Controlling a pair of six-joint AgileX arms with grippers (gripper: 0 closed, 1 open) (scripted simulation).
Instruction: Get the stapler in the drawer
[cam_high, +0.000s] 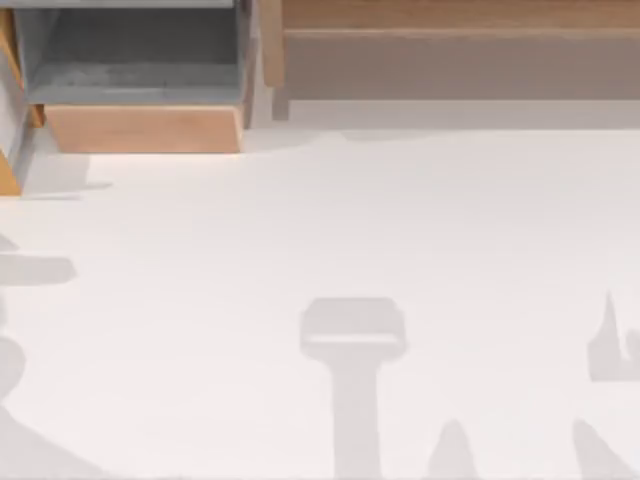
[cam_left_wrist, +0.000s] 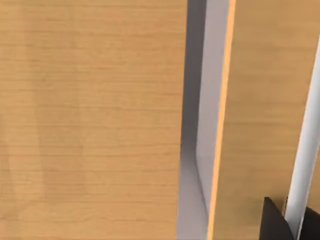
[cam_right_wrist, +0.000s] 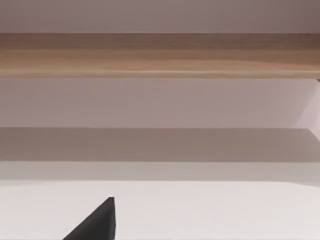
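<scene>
Far left of the worktop (cam_high: 200, 300): drawer (cam_high: 140, 60) standing pulled out, grey walls and floor exposed from above, tan front panel (cam_high: 145, 128) toward the near side.

Left hand (cam_left_wrist: 272, 222): dark edge seen in the left wrist view, hard up against wood-grain faces with a narrow grey gap between them, so judged close to the drawer end of the scene. Apart or together: cannot tell.

Middle: plain white surface carrying grey arm shadows, one broad T-shaped shadow near centre, more at near right.

Far right: long wooden shelf unit (cam_high: 450, 50), also faced in the right wrist view. Right hand (cam_right_wrist: 97, 222) near it, low over the white surface. Apart or together: cannot tell.

Stapler: position cannot be told from these views.

Judged step: drawer opening done, fetching not yet begun. For a good pick:
- Locate the stapler first.
- Grasp across the narrow sides at mid-length.
- Lift well above the front panel before crossing.
- Lower to the grey floor, then release.
- Keep the other arm out of the carry path.
</scene>
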